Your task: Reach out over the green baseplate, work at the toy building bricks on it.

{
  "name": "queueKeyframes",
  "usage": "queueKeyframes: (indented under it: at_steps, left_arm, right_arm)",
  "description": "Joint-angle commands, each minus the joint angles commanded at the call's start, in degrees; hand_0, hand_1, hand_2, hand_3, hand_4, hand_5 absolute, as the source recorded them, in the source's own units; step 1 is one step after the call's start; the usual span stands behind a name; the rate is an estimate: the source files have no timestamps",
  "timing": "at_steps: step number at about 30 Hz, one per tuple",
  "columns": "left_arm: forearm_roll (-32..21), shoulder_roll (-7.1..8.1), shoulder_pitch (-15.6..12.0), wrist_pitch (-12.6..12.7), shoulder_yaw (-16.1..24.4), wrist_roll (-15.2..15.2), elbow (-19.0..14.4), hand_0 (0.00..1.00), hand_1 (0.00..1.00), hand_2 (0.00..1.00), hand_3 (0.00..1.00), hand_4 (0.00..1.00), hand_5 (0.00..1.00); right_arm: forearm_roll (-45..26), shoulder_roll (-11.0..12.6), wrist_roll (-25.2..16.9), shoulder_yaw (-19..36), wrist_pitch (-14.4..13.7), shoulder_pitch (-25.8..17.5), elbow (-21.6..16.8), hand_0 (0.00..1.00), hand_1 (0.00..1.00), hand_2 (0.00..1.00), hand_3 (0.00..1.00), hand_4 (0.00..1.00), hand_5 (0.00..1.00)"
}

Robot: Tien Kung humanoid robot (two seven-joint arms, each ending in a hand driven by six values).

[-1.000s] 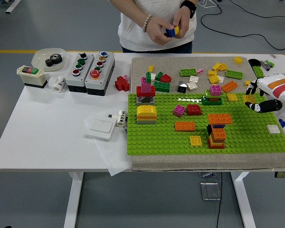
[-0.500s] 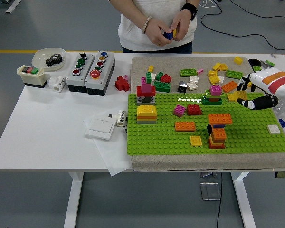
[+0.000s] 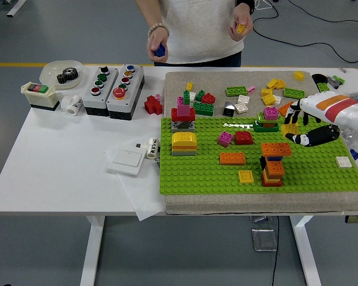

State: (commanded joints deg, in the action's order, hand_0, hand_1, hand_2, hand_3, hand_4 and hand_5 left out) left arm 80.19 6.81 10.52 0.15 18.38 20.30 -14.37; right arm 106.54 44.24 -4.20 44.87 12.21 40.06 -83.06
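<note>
The white counter [image 3: 59, 155] carries a grey mat with the green baseplate [image 3: 310, 173] at its right half, toy bricks standing on it. The right hand [image 3: 304, 125] hovers over the baseplate's far right, fingers loosely spread, grasping a yellow brick. The person at the far side holds a blue brick [image 3: 160, 51] and a yellow brick [image 3: 241, 28] apart.
</note>
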Motion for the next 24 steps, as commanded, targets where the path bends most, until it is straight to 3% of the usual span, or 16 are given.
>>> queueKeyframes:
  at_steps: [24]
  left_arm:
    - [0.04, 0.04, 0.18, -0.14, -0.19, 0.04, -0.02, 0.551, 0.621, 0.683, 0.612, 0.648, 0.726]
  right_arm:
    - [-3.35, -1.97, 2.80, -3.35, 1.03, 1.41, 0.11, 0.316, 0.463, 0.567, 0.575, 0.721, 0.408]
